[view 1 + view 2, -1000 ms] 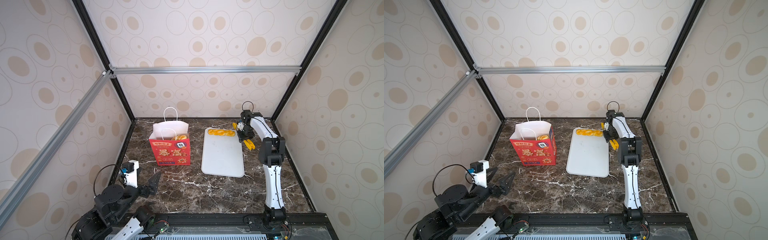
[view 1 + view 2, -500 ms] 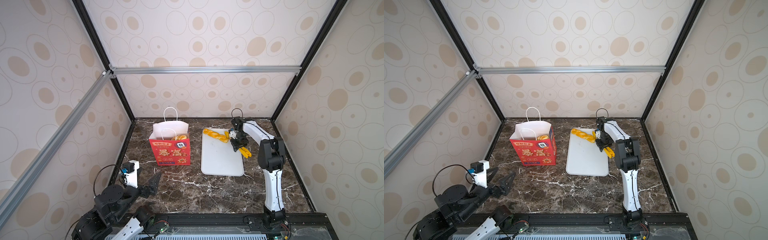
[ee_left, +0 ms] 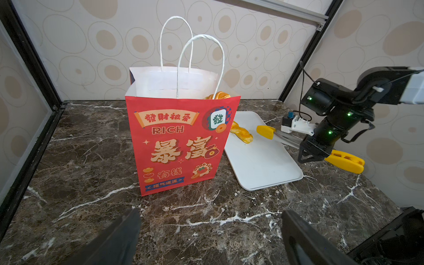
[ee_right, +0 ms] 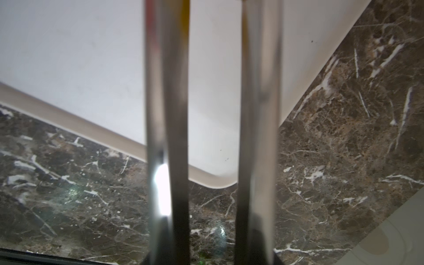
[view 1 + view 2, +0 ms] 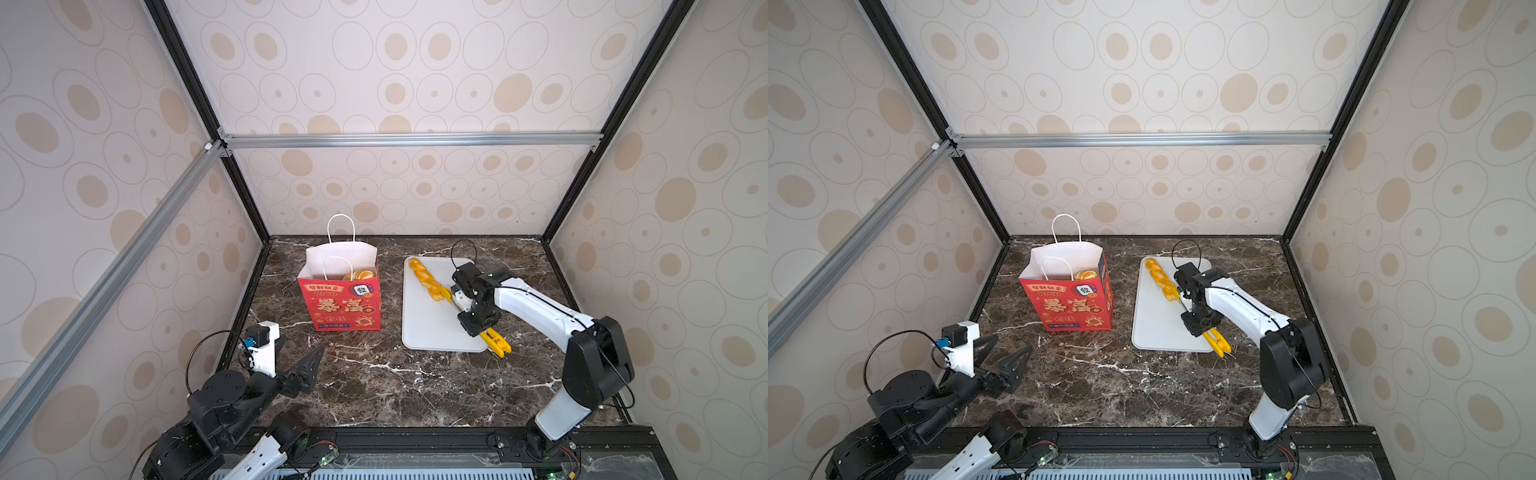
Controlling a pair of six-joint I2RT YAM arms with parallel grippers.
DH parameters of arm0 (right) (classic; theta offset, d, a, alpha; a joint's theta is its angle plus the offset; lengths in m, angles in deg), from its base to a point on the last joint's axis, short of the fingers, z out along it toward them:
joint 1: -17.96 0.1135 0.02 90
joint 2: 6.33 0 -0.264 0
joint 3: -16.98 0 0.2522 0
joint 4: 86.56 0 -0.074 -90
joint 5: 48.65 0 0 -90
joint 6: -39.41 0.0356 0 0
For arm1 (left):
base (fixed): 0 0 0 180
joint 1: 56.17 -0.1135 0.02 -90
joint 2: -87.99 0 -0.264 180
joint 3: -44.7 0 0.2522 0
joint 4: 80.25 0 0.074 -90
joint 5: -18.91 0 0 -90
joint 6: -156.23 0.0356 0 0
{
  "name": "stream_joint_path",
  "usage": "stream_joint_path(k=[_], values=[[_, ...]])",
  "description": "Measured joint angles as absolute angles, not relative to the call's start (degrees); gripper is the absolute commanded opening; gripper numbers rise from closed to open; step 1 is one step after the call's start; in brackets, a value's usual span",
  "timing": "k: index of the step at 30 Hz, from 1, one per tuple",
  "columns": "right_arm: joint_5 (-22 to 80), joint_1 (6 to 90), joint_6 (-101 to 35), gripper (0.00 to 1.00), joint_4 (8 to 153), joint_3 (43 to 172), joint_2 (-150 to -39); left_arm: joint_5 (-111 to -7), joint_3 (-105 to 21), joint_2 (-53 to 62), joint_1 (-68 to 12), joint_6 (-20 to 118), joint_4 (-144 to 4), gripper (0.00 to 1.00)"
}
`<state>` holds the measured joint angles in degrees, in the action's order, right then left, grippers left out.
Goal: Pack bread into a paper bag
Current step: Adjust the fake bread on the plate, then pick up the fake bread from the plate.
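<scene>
While the left gripper (image 5: 1005,351) sits wide open at the lower left of both top views, the right gripper (image 5: 478,322) is clamped round the metal tongs (image 5: 496,341), right of centre. Their yellow tips lie just beside the lower end of the twisted stick (image 5: 426,279) on the white tray (image 5: 432,332); whether they touch it, I can't quite make out. The red paper bag (image 5: 345,305) stands upright left of the tray, with bread (image 5: 360,275) showing inside.

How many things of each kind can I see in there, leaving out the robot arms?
Paper bag: 1
Tray: 1
Tongs: 1
Bread in sight: 2, a twisted stick on the tray and a piece peeking from the bag; any deeper are hidden
Total: 5
</scene>
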<state>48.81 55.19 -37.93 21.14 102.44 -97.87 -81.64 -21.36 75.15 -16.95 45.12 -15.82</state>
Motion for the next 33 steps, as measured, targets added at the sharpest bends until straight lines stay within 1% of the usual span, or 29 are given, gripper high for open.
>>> stream_joint_path(k=[4, 8, 11, 19, 29, 33], values=[[49.5, 59.2, -34.9, 0.52, 24.0, 100.0, -96.4, -81.4, -21.4, 75.1, -17.0, 45.2, -15.8, 0.99], [51.4, 59.6, -33.3, 0.6, 28.0, 96.7, -95.6, -81.2, -21.4, 75.1, -17.0, 45.2, -15.8, 0.98], [52.4, 59.3, -33.1, 0.62, 29.7, 95.9, -95.3, -81.2, -21.4, 75.1, -17.0, 45.2, -15.8, 0.99], [53.2, 58.1, -33.9, 0.63, 34.3, 95.9, -96.9, -81.4, -21.4, 75.1, -17.0, 45.2, -15.8, 0.99], [50.2, 52.4, -36.5, 0.63, 37.2, 96.8, -105.9, -81.5, -21.4, 75.1, -17.0, 45.2, -15.8, 0.98], [48.7, 51.4, -38.0, 0.6, 37.4, 99.0, -109.2, -81.7, -21.3, 75.1, -17.0, 45.1, -15.8, 0.98]])
